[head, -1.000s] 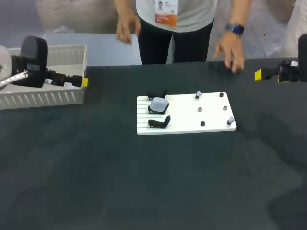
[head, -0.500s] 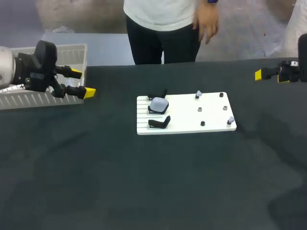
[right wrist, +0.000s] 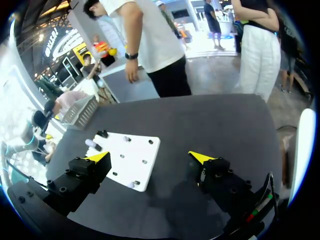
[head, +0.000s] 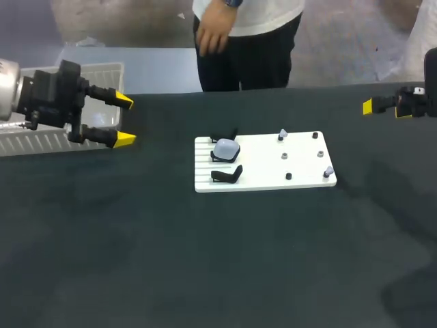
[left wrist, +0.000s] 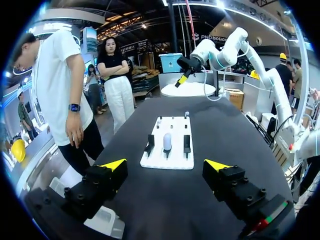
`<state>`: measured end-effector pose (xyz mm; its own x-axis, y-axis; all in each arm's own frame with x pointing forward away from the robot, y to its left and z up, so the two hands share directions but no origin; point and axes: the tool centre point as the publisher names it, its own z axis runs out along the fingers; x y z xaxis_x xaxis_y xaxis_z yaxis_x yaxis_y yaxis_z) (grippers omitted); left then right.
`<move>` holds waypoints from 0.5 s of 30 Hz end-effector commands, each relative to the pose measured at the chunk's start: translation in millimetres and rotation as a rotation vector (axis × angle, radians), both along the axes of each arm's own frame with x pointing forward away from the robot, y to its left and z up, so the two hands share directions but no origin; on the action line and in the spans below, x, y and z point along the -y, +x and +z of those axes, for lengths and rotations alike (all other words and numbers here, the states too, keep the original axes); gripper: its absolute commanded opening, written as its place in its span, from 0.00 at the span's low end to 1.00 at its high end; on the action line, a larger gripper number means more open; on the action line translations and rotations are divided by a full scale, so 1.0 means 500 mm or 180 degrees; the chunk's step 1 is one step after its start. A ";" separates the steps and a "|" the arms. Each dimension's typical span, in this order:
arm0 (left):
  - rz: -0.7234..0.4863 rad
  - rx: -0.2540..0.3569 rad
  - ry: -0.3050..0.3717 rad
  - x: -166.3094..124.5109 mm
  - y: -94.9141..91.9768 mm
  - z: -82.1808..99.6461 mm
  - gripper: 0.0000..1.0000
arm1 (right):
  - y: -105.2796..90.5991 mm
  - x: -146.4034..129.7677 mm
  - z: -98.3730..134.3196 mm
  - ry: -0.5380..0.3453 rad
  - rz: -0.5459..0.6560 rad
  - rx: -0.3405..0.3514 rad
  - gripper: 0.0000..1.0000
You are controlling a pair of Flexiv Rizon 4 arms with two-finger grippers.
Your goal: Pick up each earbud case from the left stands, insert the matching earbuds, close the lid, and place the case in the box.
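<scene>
One earbud case [head: 226, 149] on board [head: 263, 171], left claw [head: 125, 121], right claw [right wrist: 150, 157] splayed

From above, the right gripper [head: 369, 106] runs off the frame's edge, both of its fingers showing. The left arm [head: 41, 102] hides part of the box [head: 95, 70]. The earbuds [head: 283, 136] are too small to match.

Soft, even light falls from overhead on the dark table [head: 218, 260], leaving faint paler patches and only weak shadows. The white board [head: 273, 164] at the frame's centre is the brightest thing and looks nearly washed out. The hand [head: 213, 35] at the top is smeared by motion. Both wrist views bend straight lines strongly toward their black rims, and ceiling lamps glare in the left one.
</scene>
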<state>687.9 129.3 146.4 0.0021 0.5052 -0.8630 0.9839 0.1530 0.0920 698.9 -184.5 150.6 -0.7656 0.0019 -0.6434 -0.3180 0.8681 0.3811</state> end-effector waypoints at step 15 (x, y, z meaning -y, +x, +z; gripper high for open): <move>-0.0033 -0.0172 -0.0009 0.144 0.016 -0.070 1.00 | 0.001 0.001 -0.001 0.0004 0.0008 0.0000 1.00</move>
